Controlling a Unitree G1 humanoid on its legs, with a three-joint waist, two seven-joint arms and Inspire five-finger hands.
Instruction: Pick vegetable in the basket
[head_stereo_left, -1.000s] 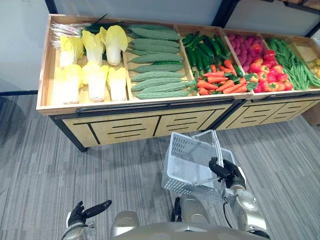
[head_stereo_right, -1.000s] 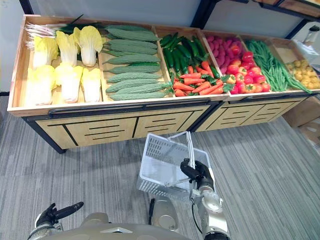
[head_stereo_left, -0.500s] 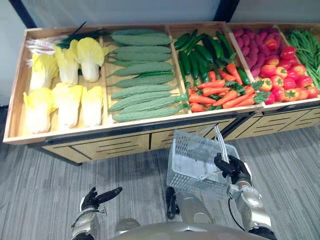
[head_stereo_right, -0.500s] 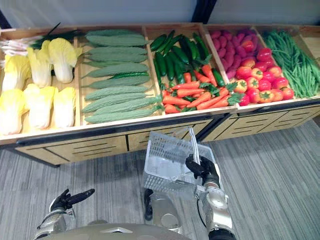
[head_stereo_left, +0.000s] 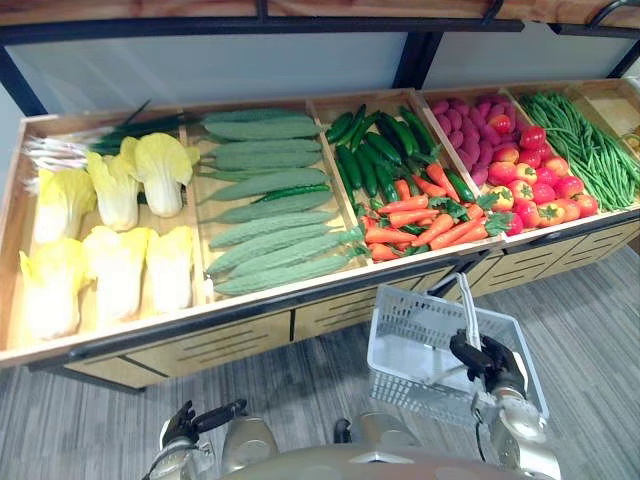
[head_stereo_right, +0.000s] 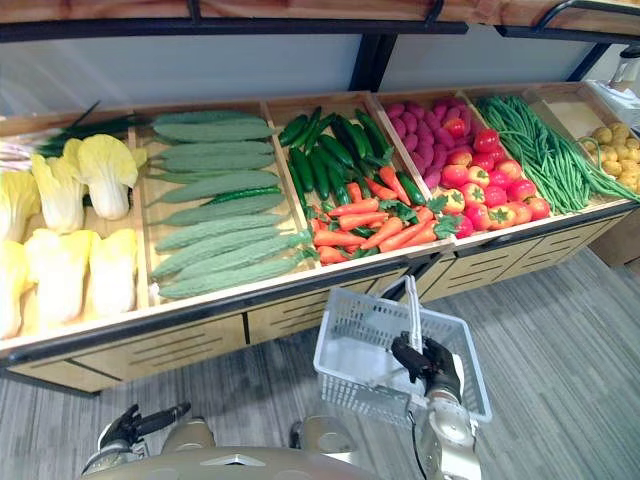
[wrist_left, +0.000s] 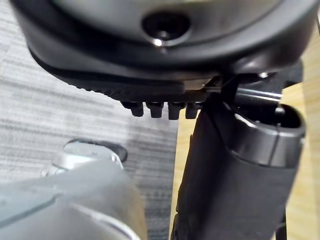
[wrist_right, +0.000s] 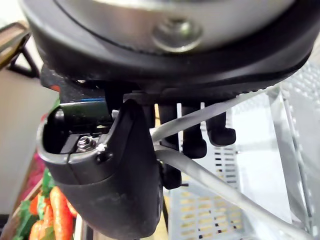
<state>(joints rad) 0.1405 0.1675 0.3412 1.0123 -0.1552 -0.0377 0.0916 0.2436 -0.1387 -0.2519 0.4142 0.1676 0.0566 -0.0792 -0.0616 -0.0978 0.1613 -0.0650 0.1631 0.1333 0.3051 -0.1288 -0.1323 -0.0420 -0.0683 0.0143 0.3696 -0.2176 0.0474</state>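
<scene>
Basket before stand, handle clamped in right hand; left hand low, fingers apart. Risk: basket swinging against stand edge during reach, loosening grip.

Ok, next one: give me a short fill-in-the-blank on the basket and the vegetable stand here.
The hand curled round the white basket's handles is the robot's ____ one.
Inside, the basket is ____.
The carrots share a compartment with the dark green ____ behind them.
The left hand, fingers straight, holds ____.
Missing: right; empty; cucumbers; nothing.
</scene>
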